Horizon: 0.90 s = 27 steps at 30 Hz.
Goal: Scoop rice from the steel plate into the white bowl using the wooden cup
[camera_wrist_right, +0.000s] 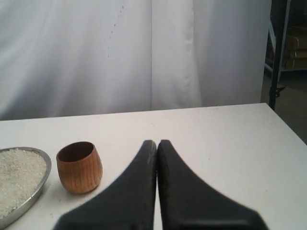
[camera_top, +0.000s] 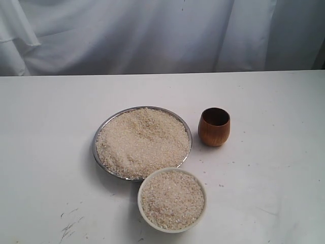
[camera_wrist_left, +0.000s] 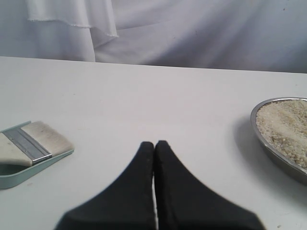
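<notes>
The left gripper [camera_wrist_left: 154, 143] hangs clenched on nothing near the steel plate [camera_top: 95, 145], which is heaped with rice [camera_top: 142, 140]. The white bowl [camera_top: 140, 201], just in front of it, already looks nearly full. The wooden cup [camera_top: 214, 129] stands upright and unheld to the right of the plate, so any further scooping has yet to begin. The right gripper [camera_wrist_right: 157, 142] is likewise clenched and empty.

Plate [camera_top: 105, 123]: shiny silver metal, polished rim; rice [camera_top: 142, 140]: dry, grainy, matt off-white; bowl [camera_top: 172, 170]: smooth white, slight sheen; cup [camera_top: 214, 131]: reddish-brown wood, glossy, grain lines showing, dark inside; table [camera_top: 269, 107]: matt white, smooth, some scuffs; backdrop [camera_top: 127, 35]: white cloth, soft folds; brush [camera_wrist_left: 29, 146]: pale bristles, metal band; left gripper [camera_wrist_left: 154, 143] & right gripper [camera_wrist_right: 157, 142]: matt black, smooth.
</notes>
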Motion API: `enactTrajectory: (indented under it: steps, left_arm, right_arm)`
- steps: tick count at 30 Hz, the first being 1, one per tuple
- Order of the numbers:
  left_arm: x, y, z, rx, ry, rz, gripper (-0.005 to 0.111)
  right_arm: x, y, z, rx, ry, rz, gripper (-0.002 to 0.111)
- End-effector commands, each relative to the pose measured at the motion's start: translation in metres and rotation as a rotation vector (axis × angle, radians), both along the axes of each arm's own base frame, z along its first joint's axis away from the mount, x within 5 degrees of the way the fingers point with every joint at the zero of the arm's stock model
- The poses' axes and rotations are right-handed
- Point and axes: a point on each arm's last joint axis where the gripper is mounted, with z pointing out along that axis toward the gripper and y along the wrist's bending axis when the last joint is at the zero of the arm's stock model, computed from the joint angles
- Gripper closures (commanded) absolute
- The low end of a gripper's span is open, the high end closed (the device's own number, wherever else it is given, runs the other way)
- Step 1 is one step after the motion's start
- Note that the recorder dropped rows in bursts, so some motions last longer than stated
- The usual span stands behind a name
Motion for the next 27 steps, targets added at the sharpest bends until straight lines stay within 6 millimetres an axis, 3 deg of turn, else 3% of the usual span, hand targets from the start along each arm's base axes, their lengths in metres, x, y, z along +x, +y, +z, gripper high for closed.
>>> enactTrajectory:
  steps: [1,5,15,27]
  left_arm:
    - [0.0,0.0,0.0,0.0,-0.013,0.002,0.107]
    - [0.0,0.0,0.0,0.0,-0.013,0.002,0.107]
    - [0.0,0.0,0.0,0.0,-0.013,0.002,0.107]
    - [0.0,0.0,0.0,0.0,-0.013,0.002,0.107]
  right_arm:
    - [0.003,0.0,-0.019,-0.024,0.024,-0.006,0.108]
    - [0.002,0.0,-0.035,-0.045,0.043,-0.005,0.108]
    - [-0.002,-0.001,-0.047,-0.095,0.157,0.002,0.108]
    - [-0.003,0.001,-0.047,-0.009,0.17,0.01,0.108]
